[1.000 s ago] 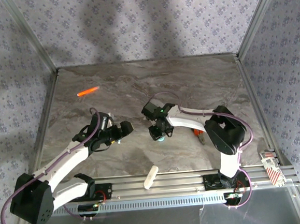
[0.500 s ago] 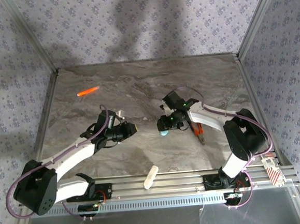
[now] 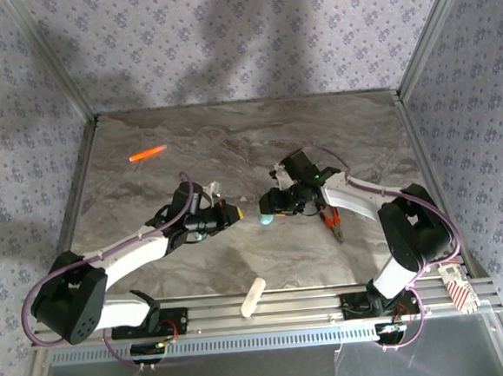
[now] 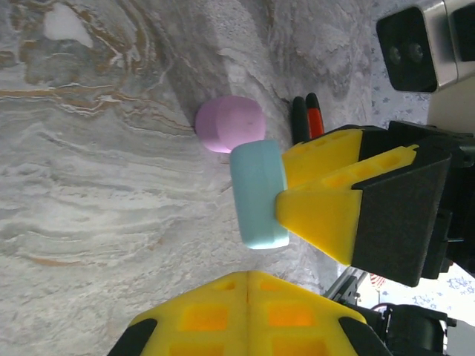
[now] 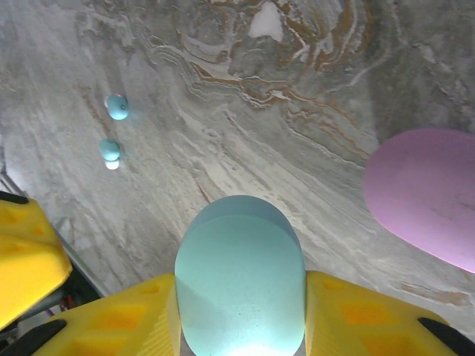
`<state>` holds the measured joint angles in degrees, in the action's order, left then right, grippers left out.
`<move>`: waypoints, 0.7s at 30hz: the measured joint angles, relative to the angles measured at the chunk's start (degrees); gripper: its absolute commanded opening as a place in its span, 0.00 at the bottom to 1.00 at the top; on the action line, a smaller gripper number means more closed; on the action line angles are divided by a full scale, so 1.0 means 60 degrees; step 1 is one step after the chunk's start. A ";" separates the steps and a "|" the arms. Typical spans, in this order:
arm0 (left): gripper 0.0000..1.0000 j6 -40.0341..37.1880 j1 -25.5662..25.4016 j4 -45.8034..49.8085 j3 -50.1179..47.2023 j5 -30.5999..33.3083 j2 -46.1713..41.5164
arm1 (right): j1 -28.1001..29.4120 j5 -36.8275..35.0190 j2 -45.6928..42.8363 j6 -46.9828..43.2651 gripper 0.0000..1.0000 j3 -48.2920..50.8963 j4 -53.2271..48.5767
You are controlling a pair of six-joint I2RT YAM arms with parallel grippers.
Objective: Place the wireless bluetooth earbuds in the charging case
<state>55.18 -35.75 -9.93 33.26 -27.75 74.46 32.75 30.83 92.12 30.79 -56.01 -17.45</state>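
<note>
Marbled grey table (image 3: 229, 129), walled round with lilac flowered paper, carries everything. Near its middle the two claws meet almost tip to tip. The right claw (image 3: 271, 209) is clamped on the teal case (image 5: 241, 274), which stands on edge between its yellow fingers (it seems to hang a little off the surface, though the angle makes that hard to judge). At 9 o'clock from it in the top view, the left claw (image 4: 249, 285) has its yellow fingers pressed flat together. In the right wrist view the pink case (image 5: 427, 196) lies on the table at 2 o'clock from the teal case. At 10 o'clock lie a teal earbud (image 5: 116, 106) and a second teal earbud (image 5: 110, 150), near each other, loose, apart from both cases. Red-handled pliers (image 3: 332, 221) rest at 3 o'clock of the right claw. An orange marker (image 3: 148, 153) lies well apart at 10 o'clock.
</note>
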 measured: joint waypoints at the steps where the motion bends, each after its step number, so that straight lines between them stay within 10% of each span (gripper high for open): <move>1: 0.05 0.0004 -0.0007 -0.0073 0.0018 -0.0011 0.0036 | 0.0000 0.0055 0.0000 0.0055 0.42 0.0000 0.0062; 21: 0.00 0.0080 -0.0066 -0.0597 0.0299 -0.0240 0.0878 | 0.0335 0.0696 0.0153 0.0481 0.41 -0.0004 0.0670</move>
<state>55.66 -36.14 -13.52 35.05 -29.19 79.72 34.76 35.00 93.03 33.67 -56.03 -13.43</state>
